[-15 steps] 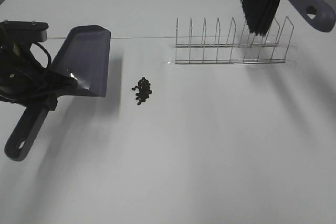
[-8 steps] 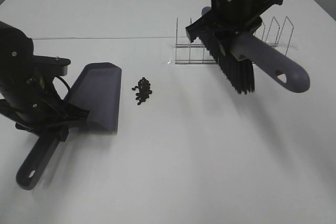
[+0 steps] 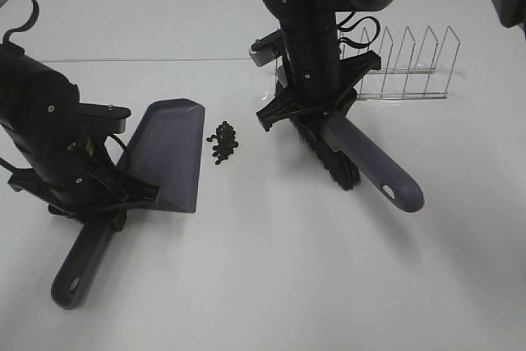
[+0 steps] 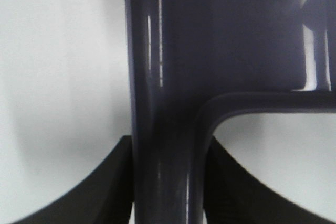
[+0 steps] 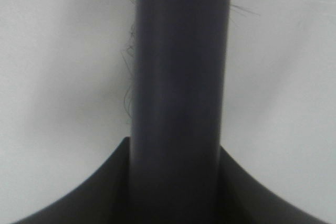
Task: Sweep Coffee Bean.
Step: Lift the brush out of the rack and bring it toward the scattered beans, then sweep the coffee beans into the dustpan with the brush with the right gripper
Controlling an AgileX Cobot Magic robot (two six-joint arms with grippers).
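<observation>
Beans (image 3: 222,142): I see a small dark cluster lying loose on the white table (image 3: 271,285), between the dustpan and the brush. It touches neither and sits much nearer the dustpan, just beside its long open edge.

Dustpan (image 3: 168,154): grey, left of the cluster, with its open mouth turned toward the beans. The handle runs back toward the near left corner of the table. I cannot tell whether the front lip touches the surface.

Left claw (image 3: 103,201): pressed onto the dustpan handle close to where it joins the pan. My left wrist camera shows the dark fingers (image 4: 105,192) tight against both sides of the handle.

Brush (image 3: 366,162): right of the beans and well apart from the dustpan. Its grey handle slants toward the near right, with the black bristles hanging under it toward the table. I cannot tell whether the bristle tips touch the surface.

Right claw (image 3: 316,113): pinching the brush handle at the bristle end. My right wrist camera shows the fingers (image 5: 94,192) hugging the handle on both sides, with a few stray hairs beside it.

Rack (image 3: 407,67): a wire rack of upright dividers stands at the far right, behind the right arm, which hides its left part.
</observation>
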